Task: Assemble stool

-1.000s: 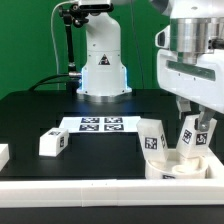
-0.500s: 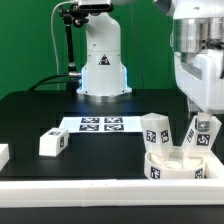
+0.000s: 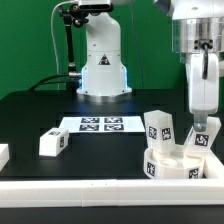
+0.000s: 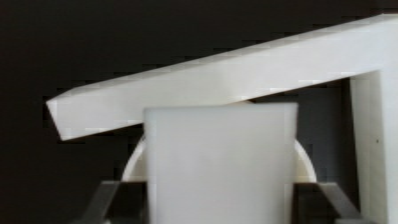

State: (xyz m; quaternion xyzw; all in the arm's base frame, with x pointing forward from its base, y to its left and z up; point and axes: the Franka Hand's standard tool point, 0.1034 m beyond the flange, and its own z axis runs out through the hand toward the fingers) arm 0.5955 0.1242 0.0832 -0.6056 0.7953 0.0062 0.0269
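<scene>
the robot's pincer [image 3: 203, 124] hangs low over the near end of the desk [image 3: 30, 112], at the exterior view's right, clamped on a short white leg [image 3: 202, 142] with a black-and-white tag on its face. the leg leans a little and its lower end meets the round white seat [image 3: 168, 168], which lies flat on the desk directly under the pincer. just beside the pincer, toward the exterior view's left, a second leg [image 3: 160, 128] stands on the seat, tag facing the camera. a third leg [image 3: 52, 143] lies loose on the desk, well apart from the pincer toward the exterior view's left. between that leg and the pincer, farther back, the marker board [image 3: 100, 124] lies flat. a long white rail [image 3: 80, 190] runs along the desk's front edge, below the seat. in the wrist view the gripped leg [image 4: 217, 165] fills the middle as a plain white block, with a dark finger [image 4: 111, 205] at each side of it; a white bar [image 4: 231, 80] slants across behind, and i cannot tell which part that is.
</scene>
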